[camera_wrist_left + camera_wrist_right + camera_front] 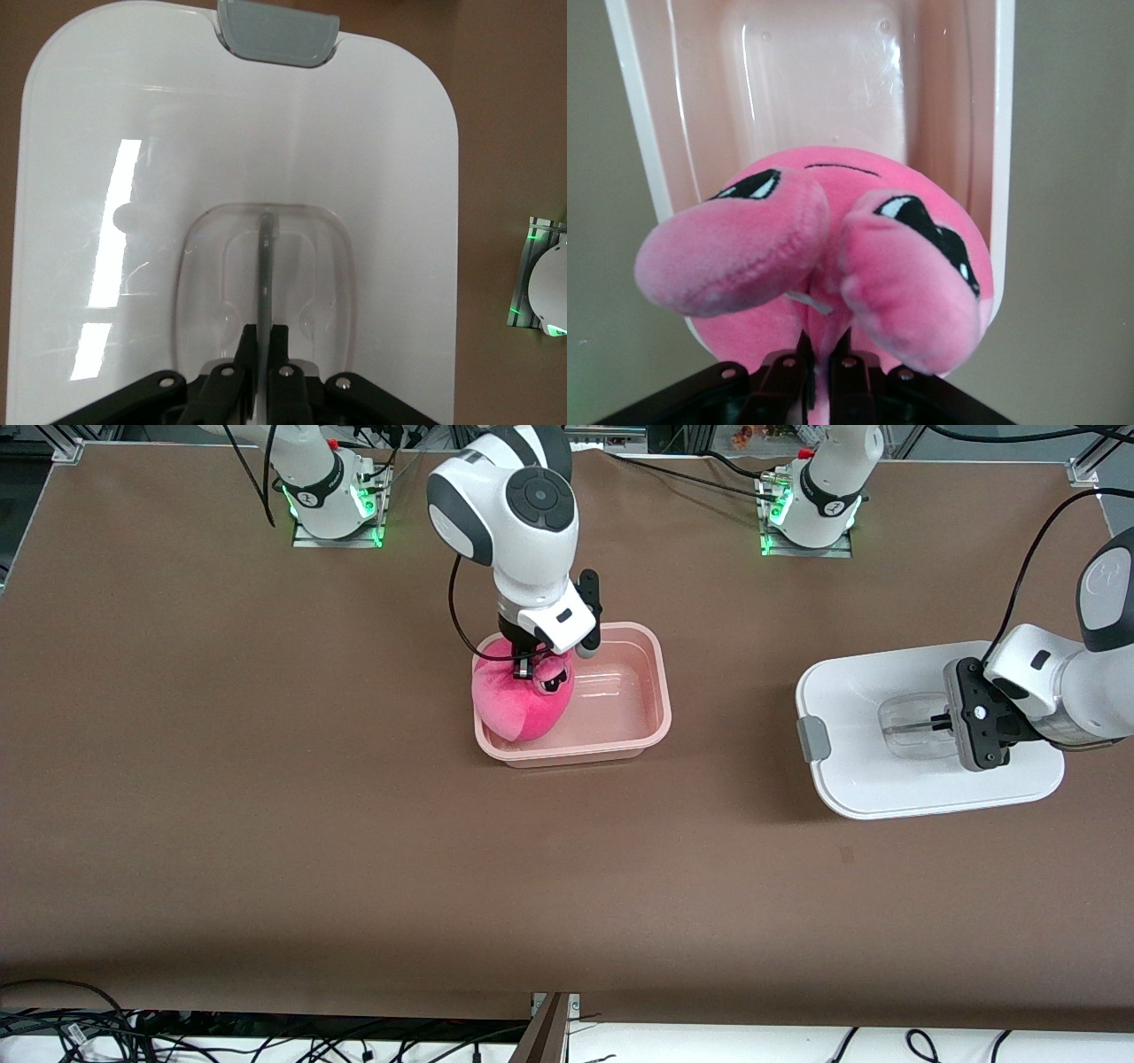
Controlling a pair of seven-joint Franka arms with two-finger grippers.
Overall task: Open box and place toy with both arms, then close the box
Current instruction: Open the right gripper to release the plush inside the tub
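Note:
The pale pink tub (660, 691) stands open mid-table. My right gripper (525, 662) is shut on the top of the hot-pink toy (514, 701) and holds it at the tub's end toward the right arm's end, partly over the rim. In the right wrist view the toy (824, 257) fills the space before the gripper (826, 341), with the tub (815, 88) below. The white lid (886, 779) is held in the air toward the left arm's end of the table. My left gripper (939, 724) is shut on the lid's clear handle (266, 257). The left wrist view also shows the gripper (266, 332), the lid (372, 133) and its grey clip (277, 35).
The arm bases (337, 505) (811, 514) stand at the table's edge farthest from the front camera. A grey clip (813, 738) sticks out of the lid toward the tub. Cables (71, 1027) hang below the table's near edge.

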